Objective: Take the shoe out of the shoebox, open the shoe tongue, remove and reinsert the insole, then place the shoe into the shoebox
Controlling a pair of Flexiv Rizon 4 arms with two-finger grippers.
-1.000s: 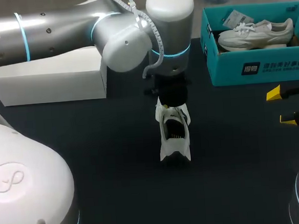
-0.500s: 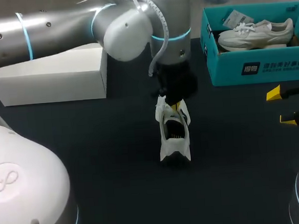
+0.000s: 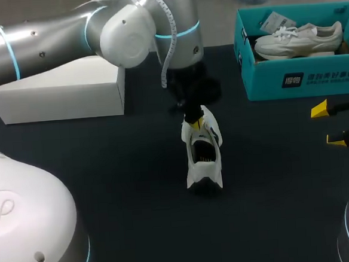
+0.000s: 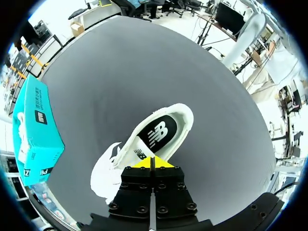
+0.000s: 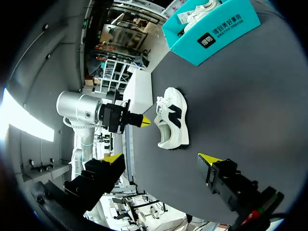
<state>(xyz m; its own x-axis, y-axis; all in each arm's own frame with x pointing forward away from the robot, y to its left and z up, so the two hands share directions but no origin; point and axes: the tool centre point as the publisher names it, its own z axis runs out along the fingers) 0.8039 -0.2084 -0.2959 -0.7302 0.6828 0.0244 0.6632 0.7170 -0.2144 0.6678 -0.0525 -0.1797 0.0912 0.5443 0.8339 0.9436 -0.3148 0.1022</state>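
A white shoe (image 3: 203, 156) stands on the dark table, heel toward me, its black insole (image 4: 159, 134) showing in the opening. My left gripper (image 3: 196, 122) hangs shut just above the shoe's tongue (image 4: 106, 168), its yellow tips (image 4: 151, 162) pressed together at the edge of the opening. In the right wrist view the left gripper (image 5: 144, 121) sits just beside the shoe (image 5: 171, 122), with nothing seen between its fingers. The teal shoebox (image 3: 303, 80) at the back right holds a second white shoe (image 3: 297, 40). My right gripper (image 3: 330, 124) stands open at the right edge, well apart from the shoe.
A white box (image 3: 58, 94) lies at the back left, under my left arm. The bases of both arms fill the near corners. Dark tabletop (image 3: 136, 187) lies bare around the shoe and between it and the shoebox (image 5: 211, 29).
My left arm's wrist has swung left and back, and its gripper has shifted slightly over the tongue. The shoe and the right gripper have stayed put.
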